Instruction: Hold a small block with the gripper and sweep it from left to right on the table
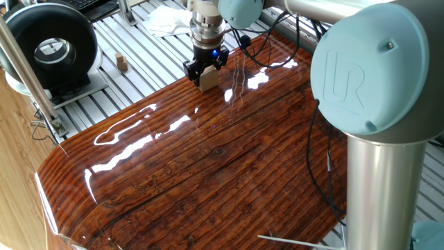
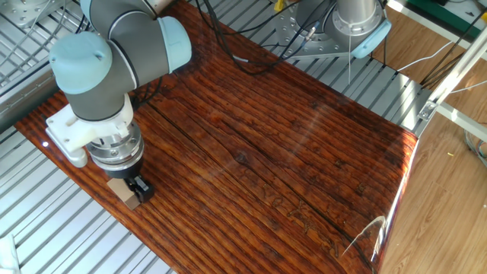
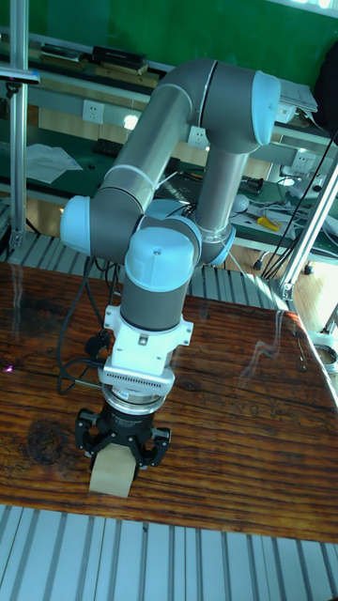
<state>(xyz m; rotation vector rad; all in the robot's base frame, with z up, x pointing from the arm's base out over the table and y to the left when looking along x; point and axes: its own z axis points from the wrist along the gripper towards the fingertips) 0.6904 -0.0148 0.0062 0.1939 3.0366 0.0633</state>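
Note:
The small block [image 1: 207,81] [image 2: 124,192] [image 3: 110,474] is a light-tan wooden cube resting on the table [image 1: 208,160] [image 2: 289,152] [image 3: 235,423] close to its edge. My black gripper [image 1: 206,70] [image 2: 129,186] [image 3: 121,451] points straight down with its fingers shut on the block's sides. In the tall fixed view the block's lower half shows below the claw, near the table's front edge. A blue light glows on the gripper in one fixed view.
Silver slatted aluminium [image 1: 132,48] [image 2: 46,228] surrounds the board. A tiny brown wooden piece [image 1: 122,63] stands on the slats beside a black round device [image 1: 48,48]. The arm's big base column [image 1: 381,139] fills the right of one fixed view. Cables [image 2: 243,53] trail across the table's far side.

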